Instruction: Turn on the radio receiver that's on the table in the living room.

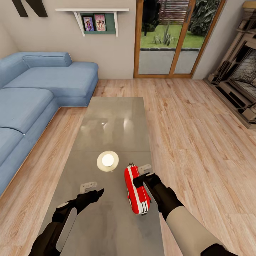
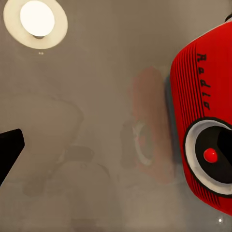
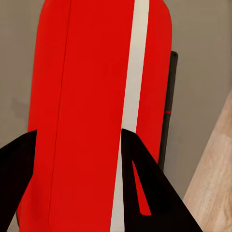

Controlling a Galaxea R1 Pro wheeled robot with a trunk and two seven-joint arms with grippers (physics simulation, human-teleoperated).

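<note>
- Two grippers work over the table (image 1: 113, 121), a long low one with a glossy grey-brown top that mirrors what stands on it.
- At the table's near half, close to its right long edge, is the radio receiver (image 1: 136, 190), red with a white trim band along its top; a thin metal handle shows at its far end.
- Right gripper (image 1: 141, 180) is down on the radio receiver; the right wrist view shows its dark fingers (image 3: 145, 188) spread over the red top, one on each side of the body, so the jaws stand apart and I cannot tell whether they press on it.
- Left gripper (image 1: 93, 190) hovers over the table to the left of the radio receiver, well apart from it; its jaws stand apart with nothing between them.
- From the left wrist view the radio receiver's face (image 2: 205, 121) shows ribbed red with the word "Radio" and a round dial with a red centre.
- A round cream ceiling lamp is mirrored in the table just beyond the radio receiver and to its left.
- Left of the table runs a blue sectional sofa (image 1: 32, 103); beyond the table's far end are wood-framed glass doors (image 1: 174, 39), and a stone fireplace (image 1: 238, 81) stands to the right, all in the living room with its light wood floor (image 1: 199, 142).
</note>
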